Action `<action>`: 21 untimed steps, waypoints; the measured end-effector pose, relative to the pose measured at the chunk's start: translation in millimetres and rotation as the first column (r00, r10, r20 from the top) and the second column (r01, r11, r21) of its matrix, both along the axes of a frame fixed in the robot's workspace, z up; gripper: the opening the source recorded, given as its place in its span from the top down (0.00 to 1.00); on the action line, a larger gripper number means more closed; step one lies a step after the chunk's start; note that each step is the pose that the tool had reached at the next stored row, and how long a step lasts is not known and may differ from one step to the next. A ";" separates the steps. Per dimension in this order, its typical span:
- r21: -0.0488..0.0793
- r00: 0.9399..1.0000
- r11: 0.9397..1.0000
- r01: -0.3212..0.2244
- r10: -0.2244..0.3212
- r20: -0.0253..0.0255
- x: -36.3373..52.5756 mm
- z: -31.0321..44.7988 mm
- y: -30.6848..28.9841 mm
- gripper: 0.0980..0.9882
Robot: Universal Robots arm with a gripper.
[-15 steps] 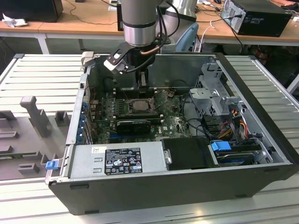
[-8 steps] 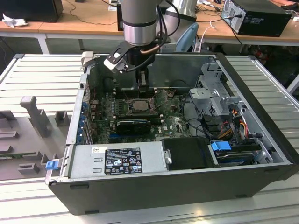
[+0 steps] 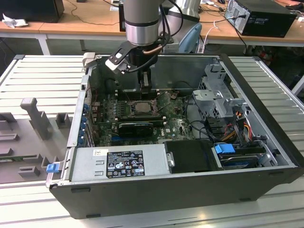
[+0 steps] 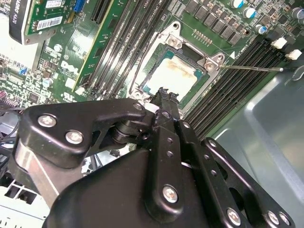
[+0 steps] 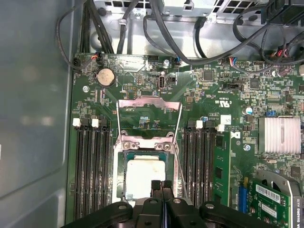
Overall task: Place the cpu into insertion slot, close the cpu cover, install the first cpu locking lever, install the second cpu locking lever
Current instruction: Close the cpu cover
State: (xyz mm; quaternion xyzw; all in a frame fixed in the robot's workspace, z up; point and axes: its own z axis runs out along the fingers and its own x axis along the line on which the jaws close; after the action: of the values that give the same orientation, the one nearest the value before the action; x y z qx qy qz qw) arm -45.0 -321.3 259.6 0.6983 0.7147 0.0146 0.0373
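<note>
In the exterior view, inside the open computer case [image 3: 190, 190], the gripper [image 3: 145, 91] hangs left of centre over the green board [image 3: 178, 124], fingers [image 5: 155, 186] pressed together on nothing. Just beneath, the chip [image 5: 142, 176] lies in the socket [image 5: 142, 145]. The cover [image 5: 149, 103] is swung open toward the exterior view's right.

Green motherboard [image 5: 190, 90], silvery tan-stained cpu [image 5: 142, 178], black end effector [image 5: 161, 185]

Bright even light, soft shadows inside case [image 3: 142, 194], pale glare on case wall [image 5: 33, 118]
</note>
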 end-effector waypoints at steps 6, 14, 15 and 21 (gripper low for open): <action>0.000 1.000 1.000 0.000 0.000 0.000 1.9 2.4 0.1 0.99; -0.001 1.000 1.000 0.000 0.000 0.000 23.4 6.6 0.9 0.99; -0.001 1.000 1.000 0.000 0.000 0.000 27.1 6.6 1.0 0.99; -0.001 1.000 1.000 -0.001 0.001 0.000 54.0 6.4 1.9 0.99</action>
State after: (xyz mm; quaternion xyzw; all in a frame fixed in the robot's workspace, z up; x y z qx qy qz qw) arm 9.0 -319.4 265.9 0.6978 0.7152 0.0142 0.0373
